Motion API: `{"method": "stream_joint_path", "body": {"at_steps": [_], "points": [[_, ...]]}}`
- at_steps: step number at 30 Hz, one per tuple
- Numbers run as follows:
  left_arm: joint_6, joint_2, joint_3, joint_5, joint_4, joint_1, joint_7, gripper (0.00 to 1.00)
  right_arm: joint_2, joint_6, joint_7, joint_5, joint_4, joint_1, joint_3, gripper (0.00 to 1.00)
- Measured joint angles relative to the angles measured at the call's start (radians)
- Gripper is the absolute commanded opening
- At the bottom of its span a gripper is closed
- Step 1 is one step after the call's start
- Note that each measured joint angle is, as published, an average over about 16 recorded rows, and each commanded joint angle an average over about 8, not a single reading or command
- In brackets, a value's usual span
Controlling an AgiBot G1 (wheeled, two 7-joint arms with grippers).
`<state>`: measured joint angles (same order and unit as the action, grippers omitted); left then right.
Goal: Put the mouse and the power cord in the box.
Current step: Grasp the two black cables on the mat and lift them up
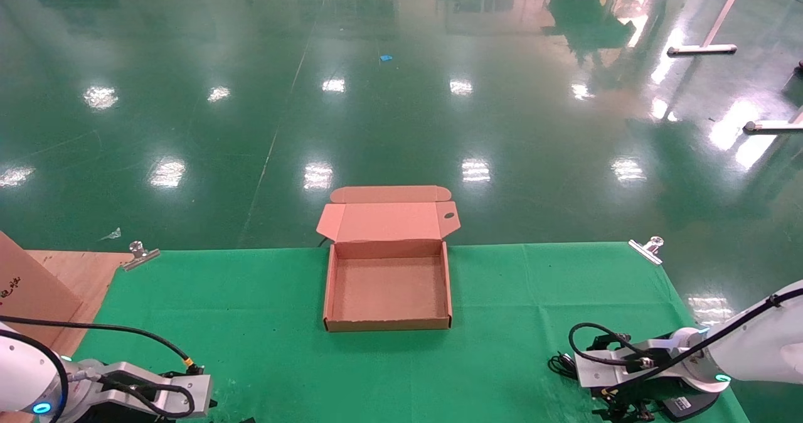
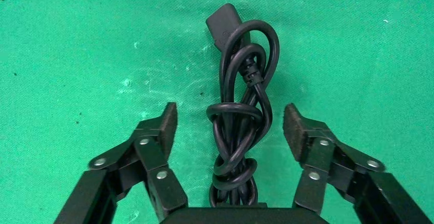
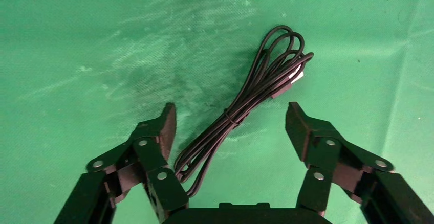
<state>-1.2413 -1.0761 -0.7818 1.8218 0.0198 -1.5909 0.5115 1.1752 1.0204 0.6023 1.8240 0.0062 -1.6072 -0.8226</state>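
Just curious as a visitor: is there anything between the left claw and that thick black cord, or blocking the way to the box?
Nothing visible. The left gripper hangs open astride the power cord, and bare green cloth leads to the open box.

Desk (image 1: 251, 310): covered with a green cloth (image 1: 514, 297), held by a metal clip (image 1: 139, 255) at the far left corner and another clip (image 1: 647, 249) at the far right. On it: the box (image 1: 388, 322), open and at the far middle edge; the power cord (image 2: 239, 127), bunched and knotted, near left; the mouse's thin cable (image 3: 245, 106), bundled, near right
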Motion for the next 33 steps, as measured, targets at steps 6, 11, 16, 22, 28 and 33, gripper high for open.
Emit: {"method": "stream_joint_path", "body": {"at_steps": [6, 11, 16, 22, 28, 33], "points": [[0.000, -0.002, -0.001, 0.001, -0.005, 0.000, 0.004, 0.00, -0.004, 0.014, 0.003, -0.001, -0.003, -0.001, 0.001, 0.00], [-0.001, -0.003, -0.001, 0.002, -0.008, 0.000, 0.008, 0.00, -0.007, 0.020, 0.006, -0.002, -0.005, -0.001, 0.001, 0.00], [-0.003, -0.004, -0.002, 0.003, -0.010, 0.000, 0.011, 0.00, -0.010, 0.024, 0.008, -0.002, -0.006, -0.001, 0.002, 0.00], [-0.010, -0.005, -0.004, 0.005, -0.011, -0.005, 0.014, 0.00, -0.016, 0.033, 0.010, -0.005, -0.005, -0.006, 0.004, 0.00], [-0.026, -0.003, -0.005, 0.007, -0.008, -0.022, 0.018, 0.00, -0.028, 0.063, 0.014, -0.016, -0.003, -0.022, 0.011, 0.00], [-0.047, 0.001, -0.006, 0.008, 0.001, -0.051, 0.024, 0.00, -0.043, 0.129, 0.022, -0.037, 0.002, -0.054, 0.026, 0.00]]}}
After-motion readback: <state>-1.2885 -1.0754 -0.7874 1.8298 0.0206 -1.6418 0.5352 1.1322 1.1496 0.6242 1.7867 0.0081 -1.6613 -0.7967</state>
